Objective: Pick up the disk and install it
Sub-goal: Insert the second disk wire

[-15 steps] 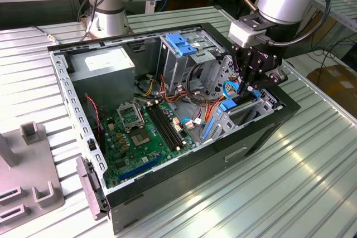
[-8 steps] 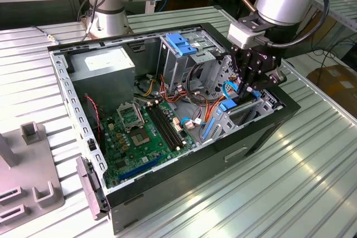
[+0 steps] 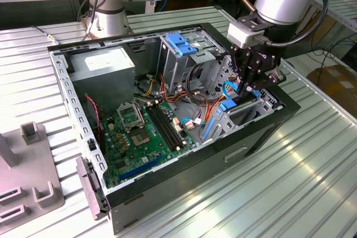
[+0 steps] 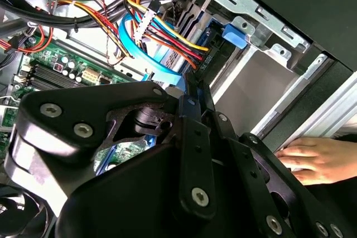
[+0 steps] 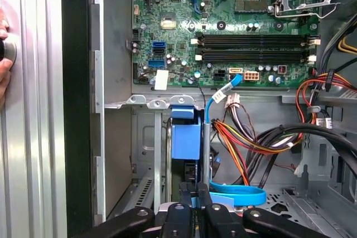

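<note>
The disk (image 3: 241, 113) stands on edge in the drive bay at the exterior view's right end of the open computer case (image 3: 262, 137). In the first wrist view it is seen end-on, with its blue rail (image 5: 185, 137) facing me. A blue tab of the rail (image 4: 234, 33) appears in the second wrist view beside a grey metal face. My gripper (image 3: 249, 90) reaches down into the case right over the disk's end. Its black fingers are shut, the tips (image 5: 195, 194) pressed together at the disk's near end (image 4: 195, 87). Whether they touch it I cannot tell.
A looped blue data cable (image 5: 237, 194) and a bundle of coloured power wires (image 4: 167, 32) hang close to the fingers. The motherboard (image 3: 142, 132), power supply box (image 3: 103, 68) and blue-handled drive cage (image 3: 181, 45) are in the case too. A person's hand (image 4: 312, 160) rests outside the case wall.
</note>
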